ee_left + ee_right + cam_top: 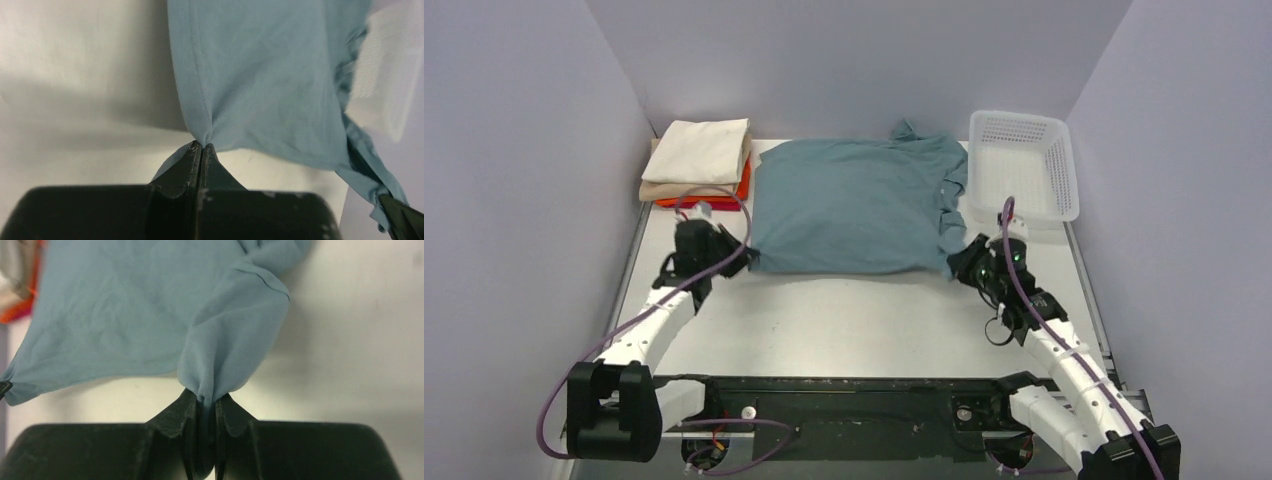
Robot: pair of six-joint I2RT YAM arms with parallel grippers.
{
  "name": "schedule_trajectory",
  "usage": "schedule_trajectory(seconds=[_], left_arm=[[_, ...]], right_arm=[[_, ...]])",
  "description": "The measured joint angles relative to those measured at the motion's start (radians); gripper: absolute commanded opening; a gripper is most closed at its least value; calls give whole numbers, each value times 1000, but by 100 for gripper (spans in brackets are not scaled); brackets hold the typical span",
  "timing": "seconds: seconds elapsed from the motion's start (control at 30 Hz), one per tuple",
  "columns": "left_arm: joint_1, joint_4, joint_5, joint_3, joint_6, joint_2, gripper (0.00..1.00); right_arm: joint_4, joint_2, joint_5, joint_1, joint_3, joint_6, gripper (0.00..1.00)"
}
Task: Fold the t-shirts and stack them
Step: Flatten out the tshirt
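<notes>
A large teal-blue t-shirt [854,205] lies spread in the middle of the table, its collar at the right edge. My left gripper [742,262] is shut on the shirt's near left corner [202,137], and the cloth [265,75] fans out from the pinch. At the near right corner my right gripper [957,266] is shut on a bunched fold of the same shirt [227,355]. A stack of folded t-shirts [699,160] sits at the back left: cream on top, tan under it, orange and red at the bottom.
A white perforated plastic basket [1022,165] stands at the back right, next to the shirt's right edge. Grey walls close in the table on three sides. Bare white tabletop [854,320] stretches between the shirt and the arm bases.
</notes>
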Motion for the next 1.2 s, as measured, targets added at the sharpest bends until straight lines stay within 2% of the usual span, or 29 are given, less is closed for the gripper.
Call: schedule_trajectory(seconds=[0.07, 0.1, 0.13, 0.17, 0.2, 0.23, 0.27, 0.3, 0.33, 0.43, 0.47, 0.53, 0.63, 0.73, 0.87, 0.97, 1.1, 1.2], left_arm=[[-71, -2, -23, -164, -51, -8, 0], [-96, -10, -29, -219, -72, -15, 3], [-109, -26, -39, -257, -90, -26, 9], [-116, -46, -55, -289, -106, -45, 27], [-116, -70, -78, -311, -119, -71, 39], [-117, -98, -103, -324, -130, -103, 64], [-117, -123, -121, -330, -137, -132, 72], [-119, -161, -157, -333, -160, -179, 79], [-121, -191, -174, -333, -164, -214, 80], [-129, -313, -248, -331, -206, -353, 83], [-132, -356, -269, -327, -219, -392, 84], [-135, -444, -309, -306, -236, -454, 85], [-137, -560, -362, -223, -247, -500, 87], [-137, -575, -358, -142, -237, -484, 88], [-161, -481, -264, -112, -215, -371, 89], [-233, -397, -207, -106, -204, -221, 90], [-351, -281, -160, -90, -184, 6, 90], [-380, -219, -144, -87, -178, 123, 91]], right_arm=[[-59, -20, -7, 2, -109, 19, 8], [-90, -43, -6, 3, -150, 25, 10], [-122, -75, -3, 6, -181, 34, 17], [-151, -114, 4, 7, -208, 42, 21], [-174, -152, 13, 7, -227, 57, 44], [-193, -179, 22, 7, -240, 66, 54], [-219, -211, 35, 7, -253, 88, 67], [-250, -238, 51, 7, -267, 105, 74], [-289, -262, 69, 7, -278, 125, 80], [-439, -328, 121, 7, -282, 172, 83], [-491, -351, 140, 7, -282, 190, 88], [-585, -395, 171, 7, -270, 217, 92], [-735, -438, 225, 7, -179, 252, 93], [-808, -428, 262, 7, -35, 264, 93], [-789, -348, 246, 9, 92, 224, 92], [-732, -212, 201, 32, 113, 200, 92], [-614, 14, 175, 170, 115, 186, 92], [-532, 220, 170, 245, 138, 179, 92]])
